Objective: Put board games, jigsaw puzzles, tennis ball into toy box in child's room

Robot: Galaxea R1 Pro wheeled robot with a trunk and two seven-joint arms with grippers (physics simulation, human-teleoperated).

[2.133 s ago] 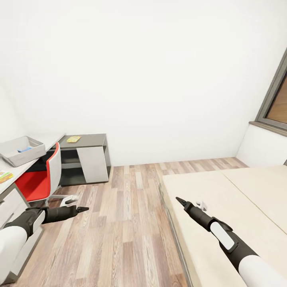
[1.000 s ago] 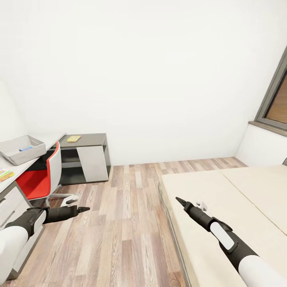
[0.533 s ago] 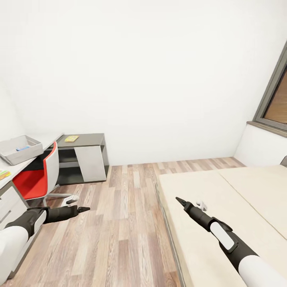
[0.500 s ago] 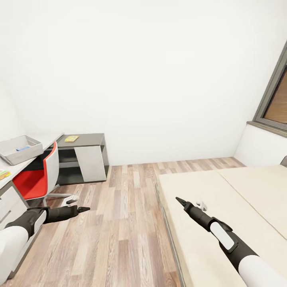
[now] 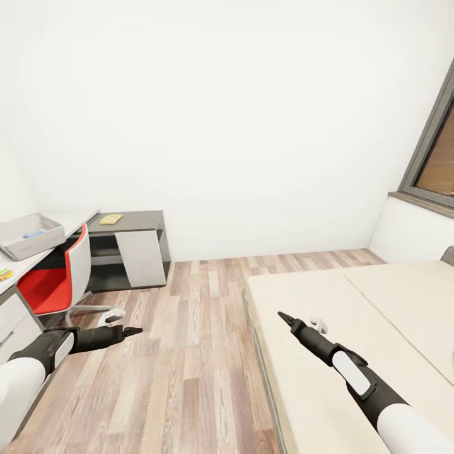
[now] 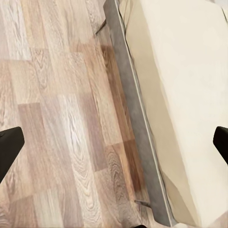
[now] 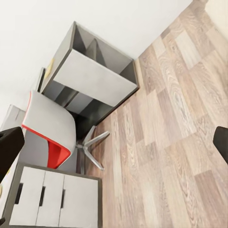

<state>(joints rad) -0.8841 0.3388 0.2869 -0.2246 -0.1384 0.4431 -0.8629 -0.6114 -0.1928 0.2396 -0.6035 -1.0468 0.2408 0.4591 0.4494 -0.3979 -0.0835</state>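
Note:
The pale grey toy box (image 5: pixel 28 234) stands on the table (image 5: pixel 16 263) at the far left, with something blue inside it. A colourful flat thing (image 5: pixel 4 274) lies on the table at the picture's edge, too cut off to name. The beige bed (image 5: pixel 353 315) at the right shows bare mattress; the board games, jigsaw puzzles and tennis ball are out of view. My left gripper (image 5: pixel 129 330) (image 6: pixel 114 145) hangs open over the wood floor beside the bed frame. My right gripper (image 5: pixel 284 317) (image 7: pixel 114 142) is open facing the wood floor, chair and desk drawers.
A red chair (image 5: pixel 53 277) stands at the table. Behind it a low dark grey cabinet (image 5: pixel 132 249) carries a small yellow flat item (image 5: pixel 111 219). Wood-plank floor (image 5: pixel 189 340) runs between desk and bed. A window (image 5: pixel 435 157) is at the right.
The whole view has swung to the right: table, toy box and chair have slid towards the left edge. Both arms keep the same pose.

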